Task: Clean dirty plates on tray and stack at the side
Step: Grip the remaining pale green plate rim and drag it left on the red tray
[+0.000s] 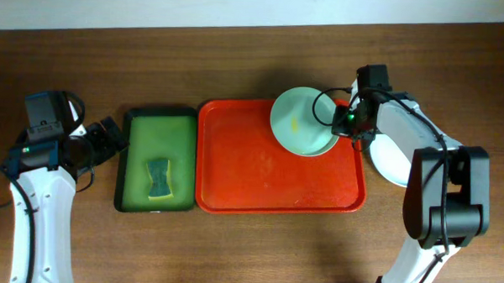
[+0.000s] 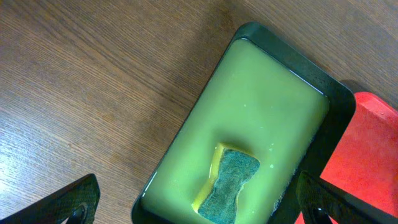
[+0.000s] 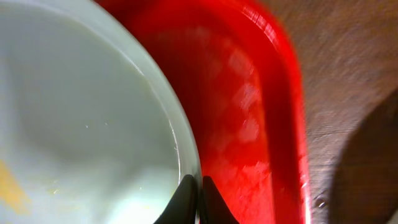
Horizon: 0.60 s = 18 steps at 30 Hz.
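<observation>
While the mint plate (image 1: 301,122) sits over the far right corner of the red tray (image 1: 259,179), its right rim is pinched by the right tool (image 1: 347,120). In the wrist view, the two fingertips (image 3: 185,198) are seen closed onto the thin edge. Whether the plate is lifted clear of the tray floor cannot be told; from overhead its far edge overlaps the tray's rim. A small yellow smear is seen near its centre, so it is judged not yet cleaned. A white plate (image 1: 392,159) lies on the counter (image 1: 238,65) just beside the tray's right end, partly hidden under the right arm. How many are stacked there cannot be made out. The left tool (image 1: 107,141) is held wide open, grasping nothing, at the left side of the green tray (image 1: 122,162). In that tray a sponge (image 2: 230,186) lies in what looks like pale green liquid.

The mint plate is judged to be stiff, fairly light, smooth and glossy. It is therefore likely to be slippery under a narrow pinch, and breakable if dropped. A one-sided hold on the rim is expected to let it sag or swivel. A deeper bite over the rim is advised, with the plate kept low over the tray.
</observation>
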Tool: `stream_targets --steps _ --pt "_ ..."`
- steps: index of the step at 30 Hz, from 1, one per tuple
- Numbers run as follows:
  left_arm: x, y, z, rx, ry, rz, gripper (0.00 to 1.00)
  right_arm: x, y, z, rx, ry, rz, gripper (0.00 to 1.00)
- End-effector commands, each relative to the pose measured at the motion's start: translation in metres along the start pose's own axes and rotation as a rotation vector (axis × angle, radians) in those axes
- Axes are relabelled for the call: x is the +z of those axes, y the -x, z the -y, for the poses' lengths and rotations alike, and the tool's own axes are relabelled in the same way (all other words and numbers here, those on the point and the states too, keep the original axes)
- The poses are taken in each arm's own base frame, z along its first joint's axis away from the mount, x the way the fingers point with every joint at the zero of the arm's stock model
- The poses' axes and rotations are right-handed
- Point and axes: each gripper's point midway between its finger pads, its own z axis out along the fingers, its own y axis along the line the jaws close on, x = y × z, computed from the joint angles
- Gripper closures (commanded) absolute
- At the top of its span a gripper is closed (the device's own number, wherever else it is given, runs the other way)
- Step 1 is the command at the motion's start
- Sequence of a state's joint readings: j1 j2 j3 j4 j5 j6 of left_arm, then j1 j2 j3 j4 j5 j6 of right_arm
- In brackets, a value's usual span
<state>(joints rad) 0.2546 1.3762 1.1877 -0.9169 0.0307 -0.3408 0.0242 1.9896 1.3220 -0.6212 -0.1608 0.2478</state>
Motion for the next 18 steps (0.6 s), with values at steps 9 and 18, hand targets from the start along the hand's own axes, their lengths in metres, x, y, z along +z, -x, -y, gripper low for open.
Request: stream_targets --steps 9,18 --pt "-0.011 0.008 0.004 0.007 -0.022 0.037 0.01 -0.027 -0.102 -0.119 -0.063 0.235 -0.306 0.96" --pt "-0.011 0.008 0.004 0.007 -0.022 0.037 0.01 -0.023 -0.144 -0.148 -0.151 0.135 -0.353 0.95"
